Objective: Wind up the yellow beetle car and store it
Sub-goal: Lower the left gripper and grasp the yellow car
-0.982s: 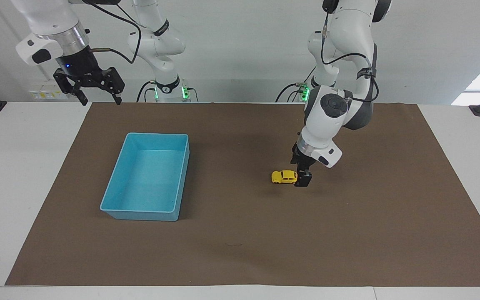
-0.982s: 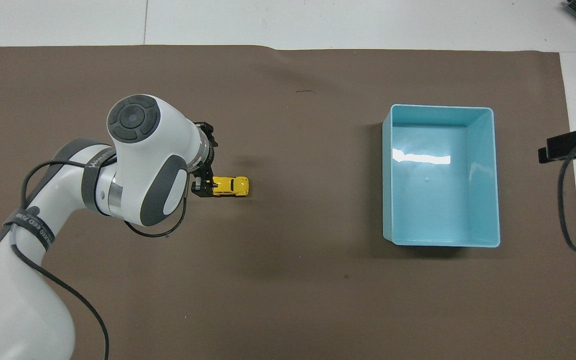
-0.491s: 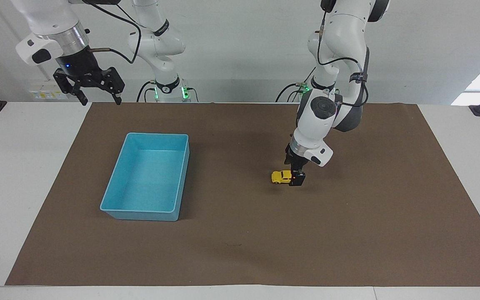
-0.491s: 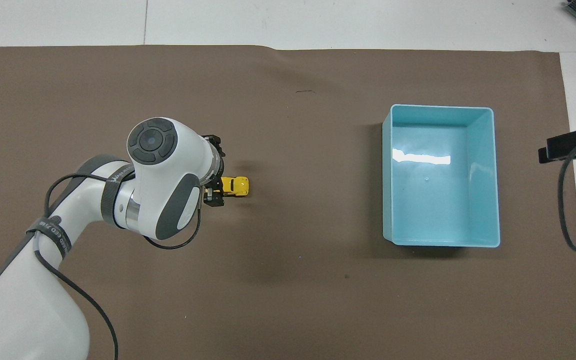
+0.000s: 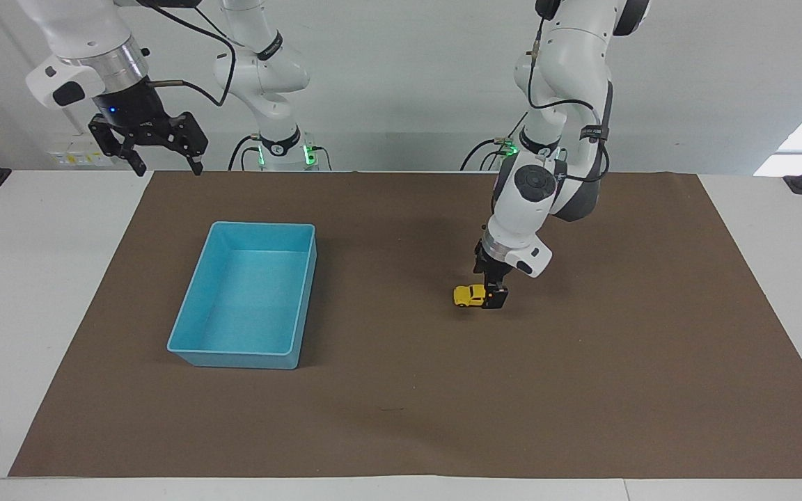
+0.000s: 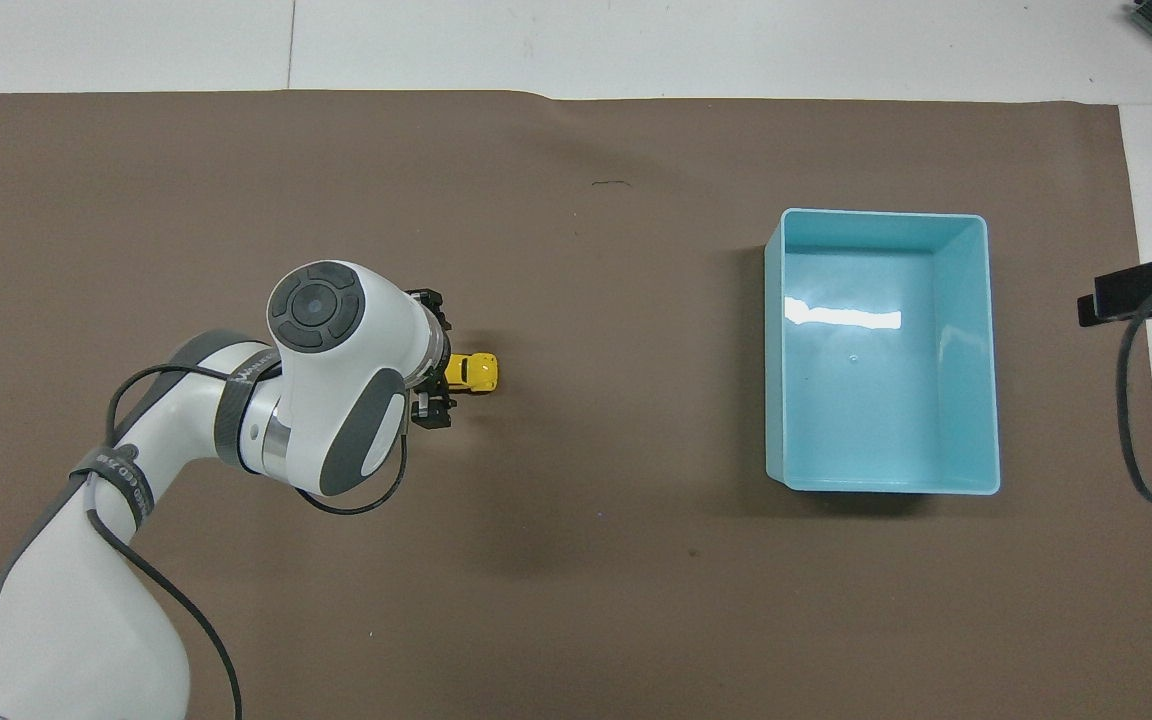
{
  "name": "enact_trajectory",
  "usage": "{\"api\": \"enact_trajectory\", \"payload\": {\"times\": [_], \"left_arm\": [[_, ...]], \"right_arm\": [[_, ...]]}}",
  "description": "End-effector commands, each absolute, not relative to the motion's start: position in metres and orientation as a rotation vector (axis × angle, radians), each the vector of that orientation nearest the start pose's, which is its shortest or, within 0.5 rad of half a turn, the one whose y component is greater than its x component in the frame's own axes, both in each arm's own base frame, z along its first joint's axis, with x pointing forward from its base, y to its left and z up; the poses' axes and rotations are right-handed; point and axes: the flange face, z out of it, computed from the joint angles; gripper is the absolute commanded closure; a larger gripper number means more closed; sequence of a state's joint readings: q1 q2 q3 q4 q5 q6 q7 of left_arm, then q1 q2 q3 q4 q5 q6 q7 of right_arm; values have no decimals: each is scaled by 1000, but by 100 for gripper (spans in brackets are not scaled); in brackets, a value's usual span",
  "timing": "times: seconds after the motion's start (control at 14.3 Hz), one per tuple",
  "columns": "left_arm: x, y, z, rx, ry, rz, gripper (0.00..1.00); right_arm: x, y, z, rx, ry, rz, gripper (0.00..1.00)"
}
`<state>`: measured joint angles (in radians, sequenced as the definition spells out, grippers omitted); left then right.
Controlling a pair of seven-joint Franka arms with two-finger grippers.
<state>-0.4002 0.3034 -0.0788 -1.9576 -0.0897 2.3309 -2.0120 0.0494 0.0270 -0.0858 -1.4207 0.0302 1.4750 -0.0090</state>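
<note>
The yellow beetle car (image 5: 467,296) stands on the brown mat toward the left arm's end; it also shows in the overhead view (image 6: 476,371). My left gripper (image 5: 493,296) is down at mat level at the car's rear end. It is open, with one finger on each side of the car (image 6: 435,385), and its wrist hides the car's rear half from above. My right gripper (image 5: 166,161) is open and empty, and waits raised over the table's edge at the right arm's end.
An empty blue tray (image 5: 191,303) sits on the mat toward the right arm's end, and shows in the overhead view (image 6: 979,340). The brown mat (image 5: 582,390) covers most of the white table.
My left gripper has slid along the mat toward the car, from just off its rear end to straddling it. The car, the tray and the right arm have not moved.
</note>
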Motion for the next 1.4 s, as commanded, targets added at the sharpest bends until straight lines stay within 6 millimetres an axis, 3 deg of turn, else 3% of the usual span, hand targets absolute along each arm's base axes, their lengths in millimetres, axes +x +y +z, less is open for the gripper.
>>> {"api": "enact_trajectory", "payload": {"times": [0.0, 0.07, 0.14, 0.42, 0.49, 0.56, 0.98, 1.33], "left_arm": [[542, -284, 318, 2101, 2207, -82, 0], [542, -285, 314, 2097, 2214, -83, 0], [542, -286, 313, 2099, 2213, -84, 6], [544, -280, 312, 2092, 2229, -84, 63], [544, -279, 311, 2090, 2230, -84, 75], [545, -278, 311, 2090, 2230, -84, 81], [550, -268, 310, 2103, 2225, -64, 82], [565, -226, 306, 2103, 2251, -41, 82]], "right_arm": [[549, -19, 672, -3115, 58, -54, 0], [549, -19, 672, -3115, 58, -54, 0], [549, -18, 672, -3115, 55, -53, 0], [549, -19, 672, -3115, 58, -54, 0], [549, -20, 672, -3115, 60, -54, 0], [549, -20, 672, -3118, 61, -53, 0], [549, -20, 672, -3118, 61, -53, 0], [549, -20, 672, -3118, 61, -54, 0]]}}
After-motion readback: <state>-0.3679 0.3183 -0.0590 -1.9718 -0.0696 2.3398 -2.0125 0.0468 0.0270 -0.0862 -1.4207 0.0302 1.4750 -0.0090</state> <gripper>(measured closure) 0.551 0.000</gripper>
